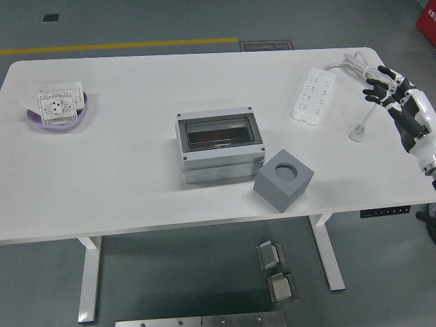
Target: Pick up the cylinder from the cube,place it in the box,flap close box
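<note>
A grey cube [283, 180] with a round hole in its top stands near the table's front edge, right of centre. No cylinder shows in the hole. The grey box [219, 145] stands just left of the cube, with its dark see-through flap lying shut. My right hand [387, 87] is over the table's right edge, far from both, with its fingers spread and empty. My left arm is out of view.
A white power strip [314, 94] with its cable and plug [357, 133] lies at the back right, close to my right hand. A purple bowl [59, 117] holding white socket plates sits at the far left. The white table [122, 177] ends at the front.
</note>
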### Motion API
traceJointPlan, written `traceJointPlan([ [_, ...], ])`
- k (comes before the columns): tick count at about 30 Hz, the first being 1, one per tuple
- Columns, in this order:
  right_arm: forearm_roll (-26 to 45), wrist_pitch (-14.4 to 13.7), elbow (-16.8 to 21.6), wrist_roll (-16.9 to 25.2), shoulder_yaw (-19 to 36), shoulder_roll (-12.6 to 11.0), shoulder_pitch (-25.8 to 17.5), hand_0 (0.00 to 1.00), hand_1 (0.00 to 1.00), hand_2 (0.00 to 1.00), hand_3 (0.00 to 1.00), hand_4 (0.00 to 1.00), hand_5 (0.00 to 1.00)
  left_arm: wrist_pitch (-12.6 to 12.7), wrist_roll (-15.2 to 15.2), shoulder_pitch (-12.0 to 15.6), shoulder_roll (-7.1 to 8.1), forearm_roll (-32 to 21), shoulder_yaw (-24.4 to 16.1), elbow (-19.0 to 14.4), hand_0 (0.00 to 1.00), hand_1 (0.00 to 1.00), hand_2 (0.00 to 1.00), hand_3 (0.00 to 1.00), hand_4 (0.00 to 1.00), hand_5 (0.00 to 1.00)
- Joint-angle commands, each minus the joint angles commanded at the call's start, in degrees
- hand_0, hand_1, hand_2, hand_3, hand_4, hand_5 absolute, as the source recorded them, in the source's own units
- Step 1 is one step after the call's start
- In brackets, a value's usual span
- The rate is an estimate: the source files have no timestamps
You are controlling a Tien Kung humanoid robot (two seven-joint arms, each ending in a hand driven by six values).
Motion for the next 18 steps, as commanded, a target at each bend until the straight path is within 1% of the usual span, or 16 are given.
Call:
traceJointPlan([
  [4,-2.47,-0.03,0.12,-0.95,-1.25,0.36,0.71,0.793,0.74,0.807,0.901,0.82,0.512,0.13,-0.09,-0.02,0.45,-0.82,0.46,-0.06,0.661,0.622,0.515,0.56,0.492,0.185],
  [5,-2.7,-0.08,0.08,-1.02,-1.4,0.5,0.83,0.794,0.742,0.806,0.9,0.816,0.5,0.14,-0.02,-0.03,0.48,-0.73,0.36,-0.07,0.661,0.623,0.517,0.562,0.499,0.188],
  [10,-2.87,-0.18,-0.19,-1.08,-1.33,1.08,0.75,0.794,0.742,0.806,0.9,0.816,0.5,0.12,0.16,0.01,0.43,-0.62,0.12,-0.14,0.661,0.623,0.517,0.562,0.499,0.188],
  [11,-2.86,-0.2,-0.25,-1.09,-1.23,1.14,0.68,0.81,0.754,0.807,0.899,0.838,0.526,0.11,0.18,0.04,0.42,-0.7,0.12,-0.15,0.661,0.625,0.517,0.562,0.503,0.191],
  [16,-2.92,-0.33,-0.17,-1.08,-0.23,1.27,0.33,0.81,0.754,0.807,0.899,0.838,0.526,0.19,0.44,0.23,0.49,-0.56,-0.41,-0.12,0.661,0.625,0.517,0.562,0.503,0.191],
  [18,-2.96,-0.34,-0.06,-1.06,0.12,1.26,0.22,0.806,0.753,0.806,0.89,0.855,0.543,0.29,0.5,0.31,0.53,-0.62,-0.51,-0.09,0.661,0.626,0.517,0.563,0.504,0.191],
])
